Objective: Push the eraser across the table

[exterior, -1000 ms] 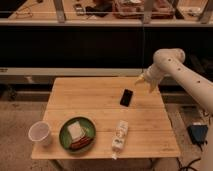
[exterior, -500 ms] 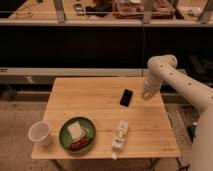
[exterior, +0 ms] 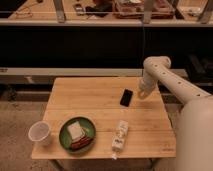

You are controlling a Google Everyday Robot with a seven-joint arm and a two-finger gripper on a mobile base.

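Observation:
The eraser (exterior: 126, 97) is a small flat black block lying on the light wooden table (exterior: 100, 92), right of its centre. My gripper (exterior: 142, 93) hangs at the end of the white arm, just right of the eraser and low over the tabletop, a small gap from it.
A green plate (exterior: 77, 134) with a sandwich sits at the front left. A white cup (exterior: 40, 132) stands at the front left corner. A white oblong packet (exterior: 119, 135) lies at the front centre. Dark shelving runs behind the table.
The arm has folded in and the gripper has come almost straight down, just beside the eraser. The eraser has not moved.

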